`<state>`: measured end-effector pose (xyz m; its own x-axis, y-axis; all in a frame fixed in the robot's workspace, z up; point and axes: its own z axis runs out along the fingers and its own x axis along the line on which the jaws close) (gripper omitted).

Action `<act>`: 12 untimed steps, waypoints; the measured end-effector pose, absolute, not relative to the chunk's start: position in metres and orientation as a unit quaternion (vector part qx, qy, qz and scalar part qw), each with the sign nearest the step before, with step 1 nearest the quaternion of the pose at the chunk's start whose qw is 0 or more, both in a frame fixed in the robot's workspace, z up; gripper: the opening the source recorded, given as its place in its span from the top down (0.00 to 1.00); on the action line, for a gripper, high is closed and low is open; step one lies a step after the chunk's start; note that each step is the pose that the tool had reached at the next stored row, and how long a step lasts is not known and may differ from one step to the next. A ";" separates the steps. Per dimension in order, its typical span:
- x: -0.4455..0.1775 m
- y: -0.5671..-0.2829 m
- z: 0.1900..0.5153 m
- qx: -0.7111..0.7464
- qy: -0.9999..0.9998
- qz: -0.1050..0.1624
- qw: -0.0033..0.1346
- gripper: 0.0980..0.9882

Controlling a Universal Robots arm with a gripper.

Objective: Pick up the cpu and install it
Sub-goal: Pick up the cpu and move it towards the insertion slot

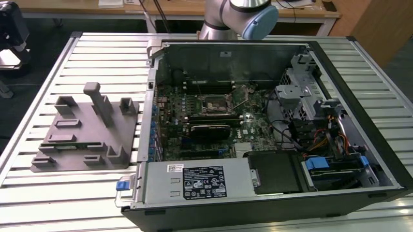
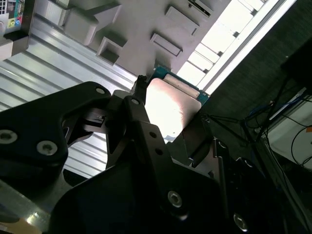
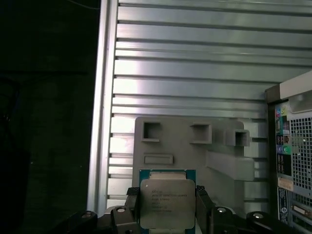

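Your gripper pinches the cpu by two opposite edges (silver top facing you in the first wrist view); it looks roughly square.

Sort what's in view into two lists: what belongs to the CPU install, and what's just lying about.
Belongs to the job:
- the cpu, held in the gripper above the table
- the motherboard inside the open computer case

Just lying about:
- the grey fixture beside the case
- the power supply box
- the slatted table
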<state>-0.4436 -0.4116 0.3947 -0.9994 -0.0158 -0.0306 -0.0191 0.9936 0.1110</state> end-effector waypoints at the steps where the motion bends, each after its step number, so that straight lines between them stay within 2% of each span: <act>1: -0.444 -0.412 0.397 -0.009 0.998 0.056 0.015 0.50; 12: -0.441 -0.412 0.399 -0.009 0.998 0.056 0.015 0.50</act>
<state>-0.4406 -0.4116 0.3987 -0.9994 -0.0159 -0.0307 -0.0192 0.9936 0.1111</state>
